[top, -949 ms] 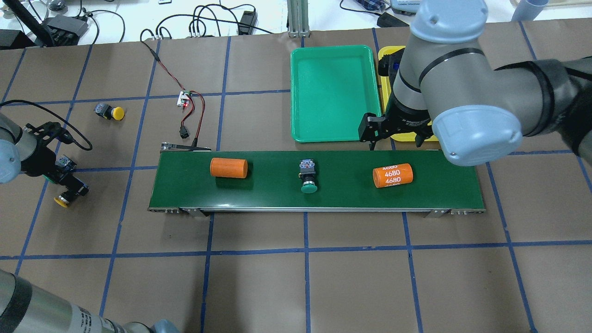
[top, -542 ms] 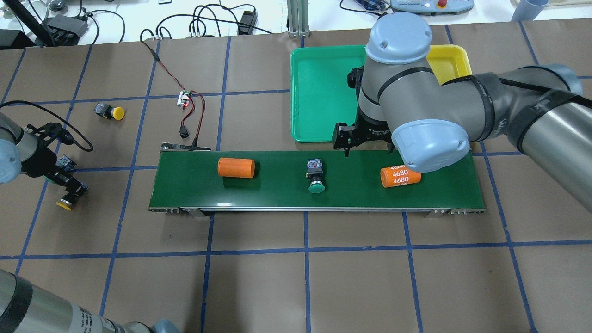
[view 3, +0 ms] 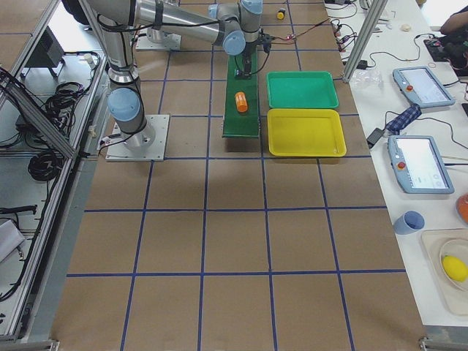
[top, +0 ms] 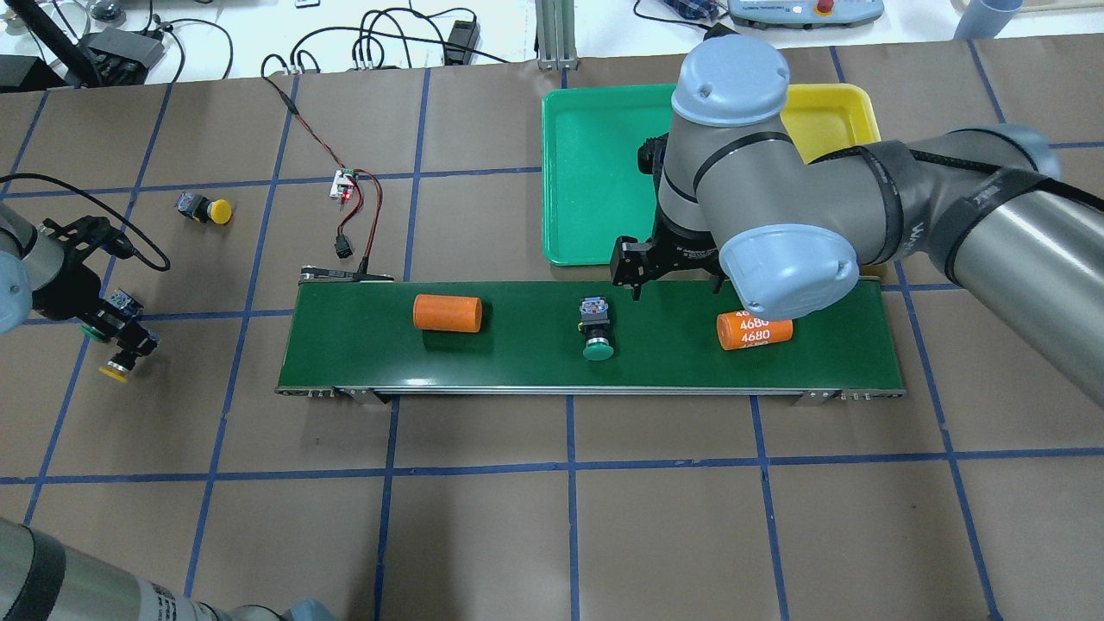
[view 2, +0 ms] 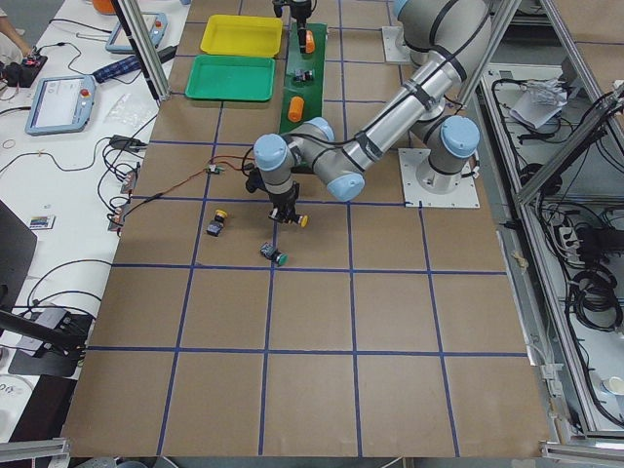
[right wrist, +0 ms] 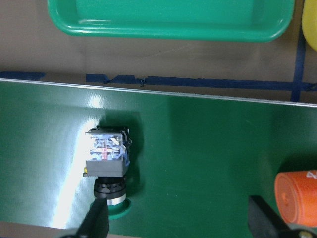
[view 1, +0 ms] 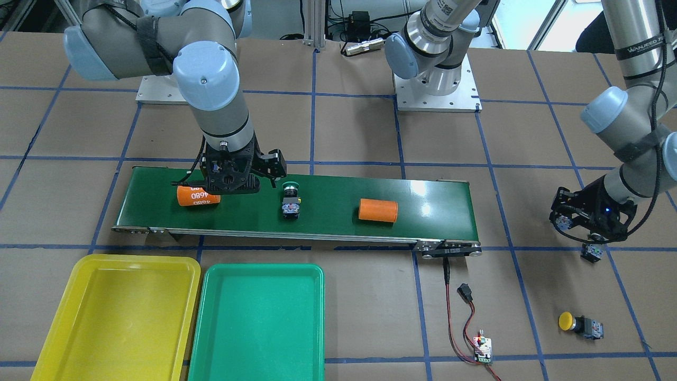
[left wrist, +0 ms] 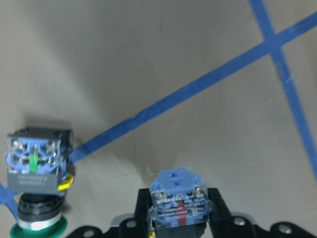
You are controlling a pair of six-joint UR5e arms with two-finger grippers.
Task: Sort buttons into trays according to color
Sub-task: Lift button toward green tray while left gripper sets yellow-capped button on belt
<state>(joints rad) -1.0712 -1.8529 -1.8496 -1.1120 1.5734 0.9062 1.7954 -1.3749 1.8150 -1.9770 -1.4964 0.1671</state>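
Observation:
A green button (top: 595, 329) lies on the dark-green conveyor belt, cap toward the robot; it also shows in the front view (view 1: 290, 200) and the right wrist view (right wrist: 107, 154). My right gripper (top: 674, 281) is open just right of it, above the belt's far edge. My left gripper (top: 110, 332) is shut on a yellow button (top: 115, 372), whose body shows between the fingers in the left wrist view (left wrist: 178, 206). A second green button (left wrist: 33, 166) lies on the table beside it. Another yellow button (top: 205, 210) lies farther back. The green tray (top: 595, 172) and the yellow tray (top: 832, 121) hold nothing that I can see.
The conveyor belt (top: 517, 358) also carries a plain orange cylinder (top: 447, 313) and one marked 4680 (top: 755, 330), which lies under my right arm. A small circuit board with red and black wires (top: 347, 185) lies behind the belt's left end.
My right arm swung left from over the yellow tray to above the belt beside the green button. The belt's objects drifted right. My left gripper shifted slightly with the yellow button.

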